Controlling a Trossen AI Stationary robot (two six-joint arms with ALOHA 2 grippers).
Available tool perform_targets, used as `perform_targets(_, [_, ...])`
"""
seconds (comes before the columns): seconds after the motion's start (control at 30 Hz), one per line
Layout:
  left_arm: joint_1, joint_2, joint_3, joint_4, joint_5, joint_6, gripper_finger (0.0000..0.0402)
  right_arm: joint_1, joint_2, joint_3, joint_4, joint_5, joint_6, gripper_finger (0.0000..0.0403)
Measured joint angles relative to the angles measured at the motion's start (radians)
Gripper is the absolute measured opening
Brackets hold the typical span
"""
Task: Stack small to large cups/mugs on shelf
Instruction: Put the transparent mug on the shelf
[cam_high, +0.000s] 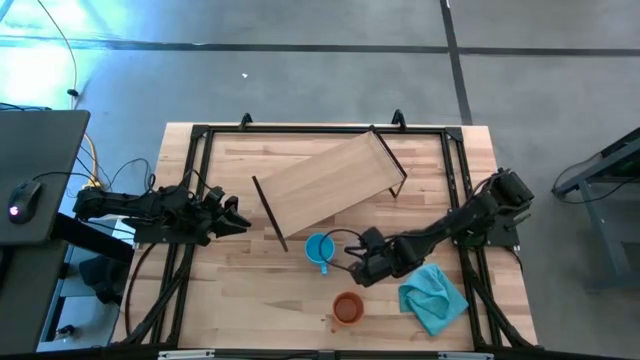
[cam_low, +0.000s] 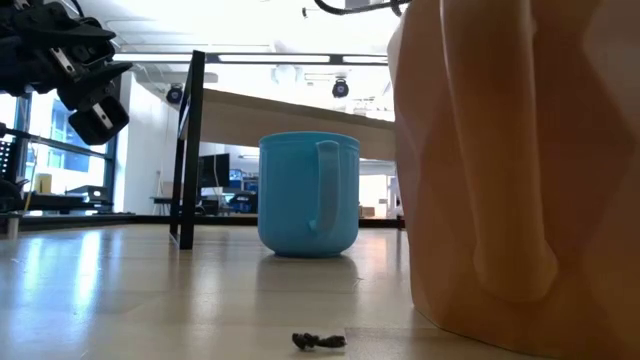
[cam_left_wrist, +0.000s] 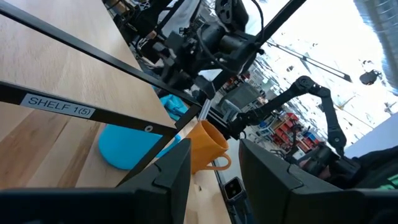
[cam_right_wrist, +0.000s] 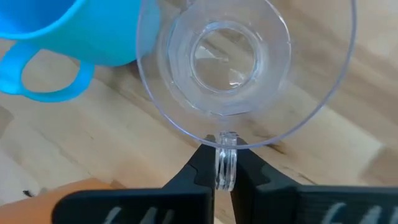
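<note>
The light-wood shelf (cam_high: 330, 185) with black end frames lies askew at the table's middle. The blue mug (cam_high: 320, 250) stands upright just in front of it, and the orange-brown mug (cam_high: 348, 308) stands nearer the front edge. My right gripper (cam_high: 358, 264) is just right of the blue mug, shut on the clear cup (cam_right_wrist: 227, 56), which is beside the blue mug (cam_right_wrist: 56, 37). My left gripper (cam_high: 236, 217) is open and empty, held above the table left of the shelf; it also shows in the low view (cam_low: 85, 85). My right gripper pinches the clear cup's small handle (cam_right_wrist: 226, 163) between its two fingers. The fingers come from above, pointing down. The cup is upright with its mouth up, beside the blue mug. Whether its base rests on the table I cannot tell.
A teal cloth (cam_high: 432, 297) lies at the front right. A black frame (cam_high: 200, 135) runs round the tabletop. A small dark scrap (cam_low: 318, 342) lies on the wood near the front. Bare wood lies at the front left.
</note>
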Motion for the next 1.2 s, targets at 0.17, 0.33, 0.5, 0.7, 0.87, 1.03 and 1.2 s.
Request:
perform_targets(0.17, [0.0, 0.0, 0.0, 0.0, 0.0, 0.0, 0.0124, -0.013, 0.0, 0.104, -0.171, -0.003, -0.01, 0.0004])
perform_targets(0.33, [0.0, 0.0, 0.0, 0.001, 0.0, 0.0, 0.0124, -0.04, 0.0, 0.246, -0.365, -0.02, -0.01, 0.0004])
perform_targets(0.5, [0.0, 0.0, 0.0, 0.0, 0.0, 0.0, 0.0124, -0.07, 0.0, 0.409, -0.563, -0.024, -0.003, 0.0003])
perform_targets(0.7, [0.0, 0.0, 0.0, 0.0, 0.0, 0.0, 0.0124, -0.133, 0.0, 0.573, -0.743, -0.044, 0.0, 0.0003])
perform_targets(0.87, [0.0, 0.0, 0.0, 0.001, 0.0, 0.0, 0.0124, -0.203, -0.001, 0.644, -0.768, -0.042, -0.076, 0.0003])
perform_targets(1.03, [0.0, 0.0, 0.0, 0.0, 0.0, 0.0, 0.0124, -0.286, -0.001, 0.657, -0.768, -0.039, -0.166, 0.0003])
perform_targets(1.2, [0.0, 0.0, 0.0, 0.0, 0.0, -0.002, 0.0124, -0.377, -0.001, 0.657, -0.769, -0.038, -0.253, 0.0003])
